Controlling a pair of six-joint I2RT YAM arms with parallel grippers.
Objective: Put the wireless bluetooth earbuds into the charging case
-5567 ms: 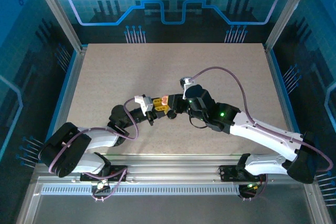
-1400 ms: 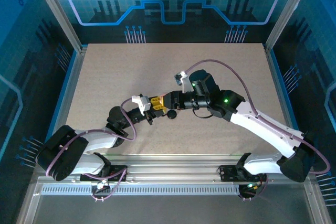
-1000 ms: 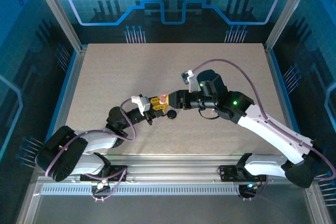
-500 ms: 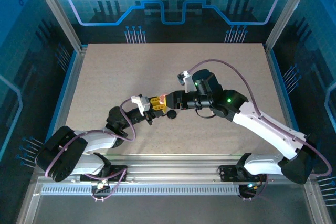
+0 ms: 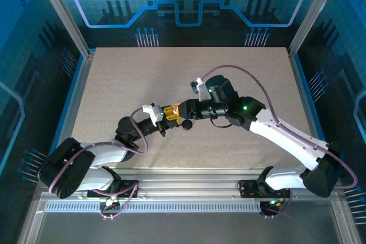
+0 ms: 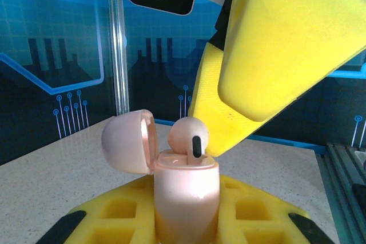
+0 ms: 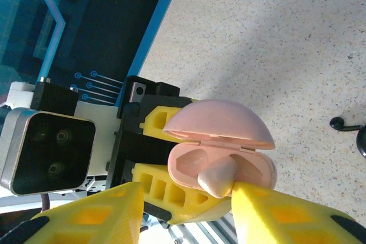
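While my left pincer (image 5: 173, 111) clamps the case (image 6: 186, 190) by its lower shell, lid (image 6: 128, 141) open, a bud (image 6: 189, 135) sits bulb-up in its well, and my right pincer (image 7: 186, 198) stands wide, one finger against it. Both look light, hard and slippery, so I'd press gently on the bulb rather than squeeze.

Arms: my left arm (image 5: 103, 152) and right arm (image 5: 286, 135) wear white shells over black joints.
Cables: a purple cable (image 5: 235, 67) trails along each.
Light: a small green light (image 5: 244, 107) glows on my right forearm.
Pincers: my right gripper (image 7: 187, 192) and left gripper (image 6: 186, 210) have blocky yellow fingers (image 7: 86, 215) with square pockets.
Camera: my left wrist carries a grey two-lens box (image 7: 48, 152).
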